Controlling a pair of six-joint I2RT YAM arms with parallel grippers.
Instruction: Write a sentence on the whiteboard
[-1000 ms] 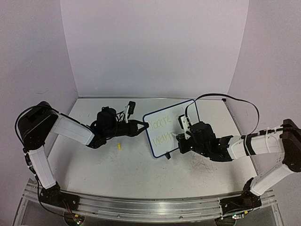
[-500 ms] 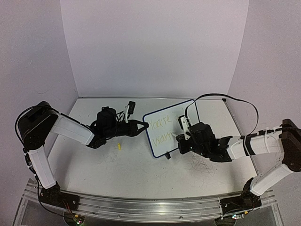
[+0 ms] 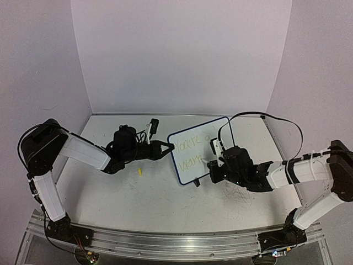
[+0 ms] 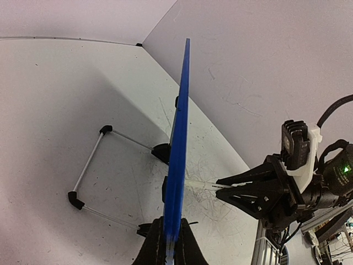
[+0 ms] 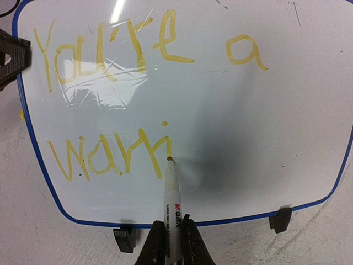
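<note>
Whiteboard (image 5: 265,138) rim pinched — left claw (image 4: 170,243), lower-right blank

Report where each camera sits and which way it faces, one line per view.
Top: above and behind the arms, looking down on the table; both arms show, left gripper and right gripper flanking the whiteboard.
Left wrist: sights along the whiteboard's edge; own fingers pinch it.
Right wrist: faces the sentence; own fingers hold the marker.
Shared: whiteboard in all three.

Lab bench: white backdrop walls (image 3: 182,55), aluminium rail (image 3: 171,240).
</note>
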